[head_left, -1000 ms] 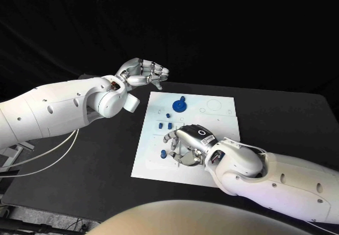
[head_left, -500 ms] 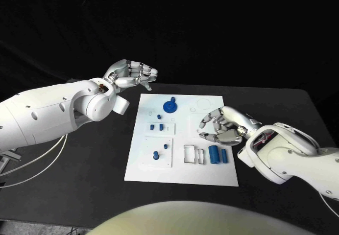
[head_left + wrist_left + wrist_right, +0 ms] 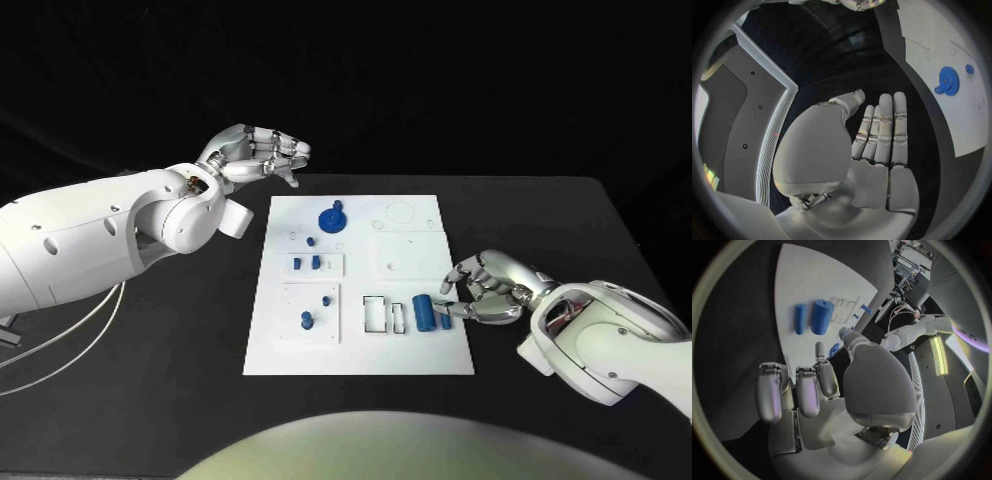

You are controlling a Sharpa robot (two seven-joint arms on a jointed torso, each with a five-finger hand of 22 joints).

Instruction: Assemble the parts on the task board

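The task board [image 3: 364, 330] lies at the centre of the black table [image 3: 577, 230] with its long axis running 12 to 6 o'clock, and near its 4 o'clock edge two blue cylinders [image 3: 426, 311] lie side by side, also aligned 12 to 6. The right hand [image 3: 488, 288] hovers at the board's 4 o'clock edge with fingers curled narrow and holding nothing; the right wrist view shows the thick cylinder [image 3: 822, 316] beside the thin one [image 3: 801, 318], clear of its fingers. The left hand [image 3: 257, 155] hangs off the board at 11 o'clock, curled and empty in the head view, whereas the left wrist view shows its fingers [image 3: 882, 131] straight and close together, with the blue gear [image 3: 947, 80] on the board; no writing is legible.
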